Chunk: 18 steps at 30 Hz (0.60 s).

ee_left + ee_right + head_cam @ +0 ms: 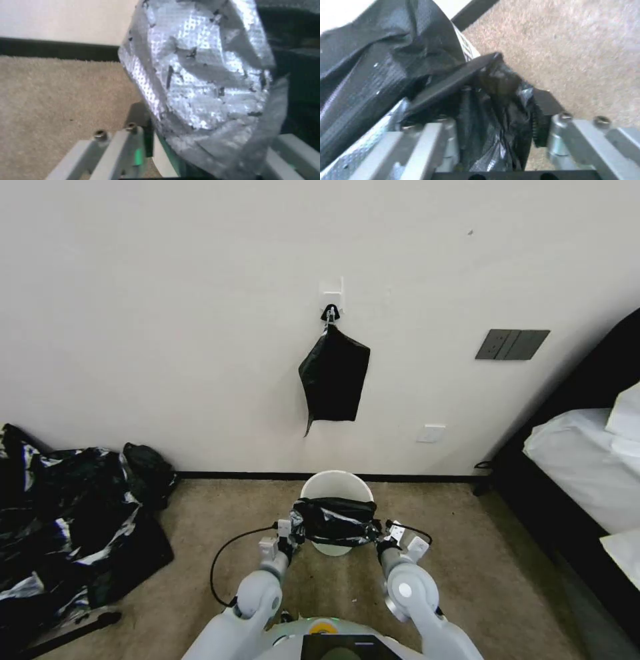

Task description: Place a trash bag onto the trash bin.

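Observation:
The trash bag (333, 521) is a glossy black sheet stretched level between my two grippers. It hangs across the near side of the trash bin (337, 488), a small round cream-white bucket standing on the carpet by the wall. My left gripper (293, 531) is partly open and opening at the bag's left end. In the left wrist view the trash bag (200, 75) shines silvery and runs down between the fingers (133, 142). My right gripper (383, 535) is partly open and opening at the right end. Up close, the trash bag (493, 120) is bunched between that gripper's pads (540, 122).
A flat bundle of black bags (333, 373) hangs from a wall hook above the bin. A big heap of black-and-silvery plastic (67, 520) lies on the floor at the left. A bed (587, 467) stands at the right. Beige carpet (500, 573) surrounds the bin.

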### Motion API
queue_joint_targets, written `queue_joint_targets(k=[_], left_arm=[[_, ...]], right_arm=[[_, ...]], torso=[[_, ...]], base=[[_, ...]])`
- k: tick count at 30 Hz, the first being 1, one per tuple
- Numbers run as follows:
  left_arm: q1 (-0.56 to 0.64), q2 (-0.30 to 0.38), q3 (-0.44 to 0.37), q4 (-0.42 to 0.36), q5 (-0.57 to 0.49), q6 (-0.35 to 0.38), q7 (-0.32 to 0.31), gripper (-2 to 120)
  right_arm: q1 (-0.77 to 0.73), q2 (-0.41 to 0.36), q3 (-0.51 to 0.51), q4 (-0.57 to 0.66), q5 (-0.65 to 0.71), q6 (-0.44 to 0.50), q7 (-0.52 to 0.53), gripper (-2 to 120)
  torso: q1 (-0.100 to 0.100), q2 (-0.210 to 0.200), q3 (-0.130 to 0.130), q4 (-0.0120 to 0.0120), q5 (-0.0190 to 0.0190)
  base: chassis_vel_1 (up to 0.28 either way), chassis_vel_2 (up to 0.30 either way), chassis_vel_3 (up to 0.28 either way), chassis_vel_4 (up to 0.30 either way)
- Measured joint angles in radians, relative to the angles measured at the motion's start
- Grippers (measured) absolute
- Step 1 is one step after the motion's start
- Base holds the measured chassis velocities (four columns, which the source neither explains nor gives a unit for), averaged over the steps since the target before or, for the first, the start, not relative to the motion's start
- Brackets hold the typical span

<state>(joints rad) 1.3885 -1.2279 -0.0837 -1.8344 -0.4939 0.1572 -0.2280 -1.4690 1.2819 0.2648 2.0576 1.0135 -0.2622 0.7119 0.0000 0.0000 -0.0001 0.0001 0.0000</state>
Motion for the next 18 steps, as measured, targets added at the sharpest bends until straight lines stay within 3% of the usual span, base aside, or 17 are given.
queue_joint_targets(k=[5,7,12,13,14,18], left_arm=[[0.027,0.013,-0.007,-0.046,0.02,-0.001,-0.001,43],[0.046,0.023,-0.015,-0.069,0.029,-0.001,-0.002,56],[0.056,0.028,-0.02,-0.076,0.032,-0.002,-0.002,59],[0.106,0.047,-0.037,-0.106,0.045,-0.017,-0.002,76],[0.123,0.053,-0.044,-0.117,0.048,-0.022,-0.002,81],[0.123,0.053,-0.044,-0.117,0.048,-0.022,-0.002,81]], right_arm=[[-0.023,-0.013,-0.006,0.046,-0.023,0.0,0.034,57],[-0.047,-0.022,-0.007,0.081,-0.029,0.0,0.042,67],[-0.057,-0.024,-0.006,0.092,-0.032,0.0,0.043,72],[-0.096,-0.03,-0.001,0.127,-0.047,0.003,0.048,89],[-0.108,-0.033,0.001,0.139,-0.051,0.005,0.049,93],[-0.108,-0.033,0.001,0.139,-0.051,0.005,0.049,93]], torso=[[0.0,0.0,0.0,-0.0001,0.0001],[0.0,0.0,0.0,-0.0001,-0.0001],[0.0,0.0,0.0,-0.0002,0.0],[0.0,0.0,0.0,-0.0001,0.0],[0.0,0.0,0.0,-0.0001,0.0],[0.0,0.0,0.0,-0.0001,0.0]], base=[[0.0,0.0,0.0,0.0],[0.0,0.0,0.0,0.0],[0.0,0.0,0.0,0.0],[0.0,0.0,0.0,0.0],[0.0,0.0,0.0,0.0],[0.0,0.0,0.0,0.0]])
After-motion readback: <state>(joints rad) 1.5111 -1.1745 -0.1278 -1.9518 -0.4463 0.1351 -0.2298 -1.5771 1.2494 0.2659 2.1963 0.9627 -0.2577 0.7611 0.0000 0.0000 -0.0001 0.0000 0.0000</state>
